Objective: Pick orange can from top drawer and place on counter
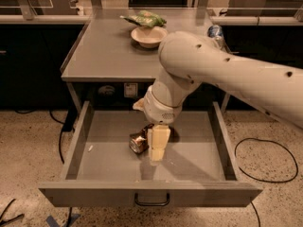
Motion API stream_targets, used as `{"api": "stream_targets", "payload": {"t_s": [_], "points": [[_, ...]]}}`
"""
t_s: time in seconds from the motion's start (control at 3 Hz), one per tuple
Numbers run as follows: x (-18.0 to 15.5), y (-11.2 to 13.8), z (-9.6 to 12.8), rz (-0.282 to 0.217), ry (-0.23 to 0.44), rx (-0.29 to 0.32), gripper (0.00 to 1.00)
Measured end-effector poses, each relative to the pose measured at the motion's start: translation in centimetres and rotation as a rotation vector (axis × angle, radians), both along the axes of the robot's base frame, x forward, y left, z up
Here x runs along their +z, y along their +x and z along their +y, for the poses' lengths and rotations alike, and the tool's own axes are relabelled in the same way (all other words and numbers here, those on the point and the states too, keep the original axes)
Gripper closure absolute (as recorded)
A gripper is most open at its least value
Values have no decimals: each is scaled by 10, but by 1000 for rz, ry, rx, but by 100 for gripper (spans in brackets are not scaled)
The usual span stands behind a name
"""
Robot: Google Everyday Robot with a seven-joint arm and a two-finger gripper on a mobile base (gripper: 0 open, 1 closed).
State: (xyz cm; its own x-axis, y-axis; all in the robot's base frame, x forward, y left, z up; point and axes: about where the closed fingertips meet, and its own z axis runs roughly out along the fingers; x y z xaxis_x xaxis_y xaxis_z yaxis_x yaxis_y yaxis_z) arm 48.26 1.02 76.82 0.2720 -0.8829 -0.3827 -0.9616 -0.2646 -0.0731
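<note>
The orange can lies on its side on the floor of the open top drawer, near the middle. My gripper hangs down from the big white arm into the drawer. It is right beside the can on its right, at the can's height, and covers the can's right end. The grey counter is above the drawer.
A cream bowl and a green bag sit at the back of the counter. A blue and silver can stands at its right rim, partly behind the arm. A black cable loops on the floor to the right of the drawer.
</note>
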Motion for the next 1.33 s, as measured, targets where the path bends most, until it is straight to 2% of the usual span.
{"api": "stream_targets", "payload": {"t_s": [0.33, 0.67, 1.0, 1.33], "points": [[-36, 19, 31, -8, -49, 11, 0], [-57, 27, 44, 1, -73, 13, 0], [-66, 33, 25, 0, -126, -28, 0], [-69, 47, -22, -6, -181, -100, 0]]}}
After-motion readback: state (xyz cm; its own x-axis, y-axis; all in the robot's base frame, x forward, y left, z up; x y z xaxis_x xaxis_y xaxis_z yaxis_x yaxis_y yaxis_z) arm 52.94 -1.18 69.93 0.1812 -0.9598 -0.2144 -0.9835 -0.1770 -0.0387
